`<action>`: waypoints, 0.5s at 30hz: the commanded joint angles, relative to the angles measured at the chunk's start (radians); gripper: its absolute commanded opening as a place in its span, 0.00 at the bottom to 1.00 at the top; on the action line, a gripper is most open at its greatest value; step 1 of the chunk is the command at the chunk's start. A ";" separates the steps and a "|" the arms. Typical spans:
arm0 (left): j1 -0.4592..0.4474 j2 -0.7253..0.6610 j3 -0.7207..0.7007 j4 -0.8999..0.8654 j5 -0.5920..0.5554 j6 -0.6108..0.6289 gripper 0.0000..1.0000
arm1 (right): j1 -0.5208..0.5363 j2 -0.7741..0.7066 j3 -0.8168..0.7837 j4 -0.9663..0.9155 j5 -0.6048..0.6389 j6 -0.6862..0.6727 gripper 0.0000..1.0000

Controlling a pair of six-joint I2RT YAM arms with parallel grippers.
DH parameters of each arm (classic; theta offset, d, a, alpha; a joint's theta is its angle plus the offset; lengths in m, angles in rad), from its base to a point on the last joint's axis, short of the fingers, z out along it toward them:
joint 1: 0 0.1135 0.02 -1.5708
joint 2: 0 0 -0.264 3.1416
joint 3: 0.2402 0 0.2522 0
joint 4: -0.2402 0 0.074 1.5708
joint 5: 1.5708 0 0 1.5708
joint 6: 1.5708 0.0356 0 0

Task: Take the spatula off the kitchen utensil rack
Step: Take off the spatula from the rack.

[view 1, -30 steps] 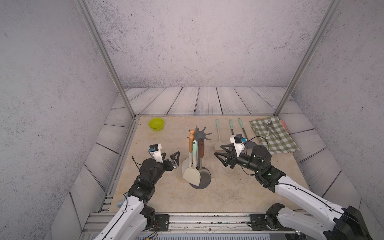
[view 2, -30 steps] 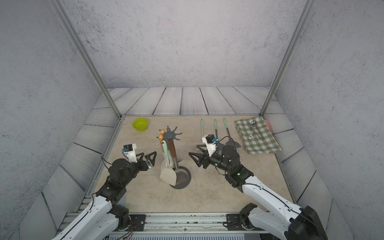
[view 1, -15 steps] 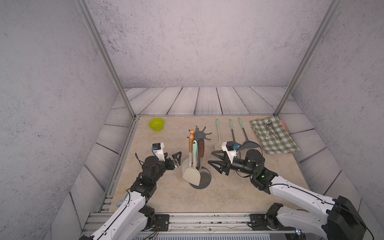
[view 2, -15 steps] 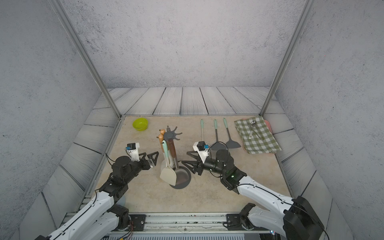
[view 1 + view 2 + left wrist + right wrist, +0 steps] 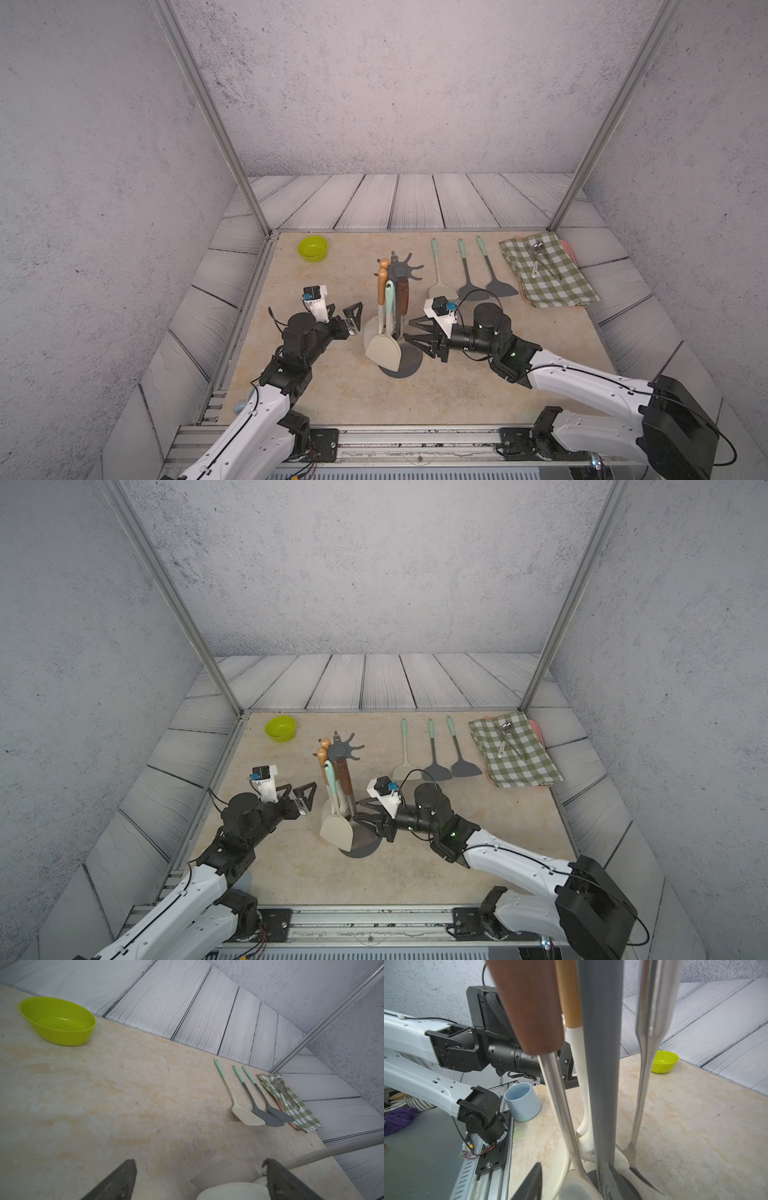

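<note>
One cream spatula (image 5: pixel 384 352) hanging on kitchen utensil rack (image 5: pixel 401 272), left pincer (image 5: pixel 344 312) spread

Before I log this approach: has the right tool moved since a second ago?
Yes. The right tool has moved toward the kitchen utensil rack, away from the three spatulas lying on the table.

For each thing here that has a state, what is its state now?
kitchen utensil rack: upright, utensils hanging on it.
spatula: hanging on the rack, not held.
left hand: open, empty.
right hand: open, low beside the rack's pole, gripping nothing yet.
green bowl: upright, empty.
blue mug: upright, looks empty.
three loose spatulas: lying flat, side by side.
checked cloth: folded, cutlery on top.
</note>
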 commanded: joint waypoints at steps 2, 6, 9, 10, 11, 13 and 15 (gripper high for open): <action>-0.004 -0.012 0.020 0.012 0.010 0.005 0.99 | 0.012 0.028 0.033 0.003 0.043 -0.017 0.47; -0.004 -0.006 0.021 0.017 0.017 0.003 0.99 | 0.020 0.045 0.039 0.011 0.088 -0.013 0.44; -0.004 0.001 0.021 0.020 0.023 0.000 0.99 | 0.029 0.057 0.041 0.019 0.104 -0.010 0.44; -0.004 0.004 0.021 0.021 0.024 0.000 0.99 | 0.033 0.061 0.042 0.022 0.104 -0.007 0.44; -0.004 0.006 0.023 0.023 0.027 0.000 0.99 | 0.038 0.065 0.045 0.025 0.101 -0.007 0.43; -0.003 0.011 0.023 0.022 0.028 -0.001 0.99 | 0.046 0.070 0.048 0.025 0.101 -0.009 0.42; -0.004 0.015 0.024 0.022 0.031 -0.001 0.99 | 0.055 0.077 0.052 0.025 0.104 -0.014 0.40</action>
